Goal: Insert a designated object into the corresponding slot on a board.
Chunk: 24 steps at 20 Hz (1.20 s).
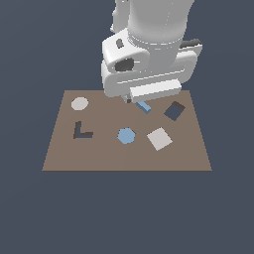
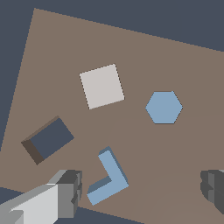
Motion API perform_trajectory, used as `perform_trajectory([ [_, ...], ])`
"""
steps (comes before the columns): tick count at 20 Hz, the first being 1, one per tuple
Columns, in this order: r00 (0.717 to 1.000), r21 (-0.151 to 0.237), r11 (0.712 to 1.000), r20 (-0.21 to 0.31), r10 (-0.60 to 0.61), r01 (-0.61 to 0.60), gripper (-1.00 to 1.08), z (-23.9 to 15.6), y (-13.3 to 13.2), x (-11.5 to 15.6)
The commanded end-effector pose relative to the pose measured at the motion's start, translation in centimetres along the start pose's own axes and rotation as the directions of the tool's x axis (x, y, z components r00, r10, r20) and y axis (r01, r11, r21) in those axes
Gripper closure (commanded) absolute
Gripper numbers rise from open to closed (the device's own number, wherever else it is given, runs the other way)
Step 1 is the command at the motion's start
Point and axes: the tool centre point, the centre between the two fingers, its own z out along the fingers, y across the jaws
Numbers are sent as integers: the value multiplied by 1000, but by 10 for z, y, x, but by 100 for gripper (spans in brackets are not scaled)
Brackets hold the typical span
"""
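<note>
Blue hexagon, beige square, pale disc, dark square cut-out.

The board reads as plain matt brown, smooth and grainless, and the light-blue L block lying on it is just as flat and dull, like unglossed plastic. Above the board, the arm's white casing looks smooth with a soft sheen, its fingers a duller grey.
</note>
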Motion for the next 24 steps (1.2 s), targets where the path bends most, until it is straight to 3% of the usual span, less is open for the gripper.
perform_trajectory([
  [1,997,-1,997,0,-74,74,-92,12,-7,-6],
  [13,915,-9,915,2,-404,404,-92,70,-34,-40],
  [19,879,-11,879,3,-477,477,-92,84,-37,-49],
  [24,872,-13,872,4,-489,489,-92,87,-37,-50],
])
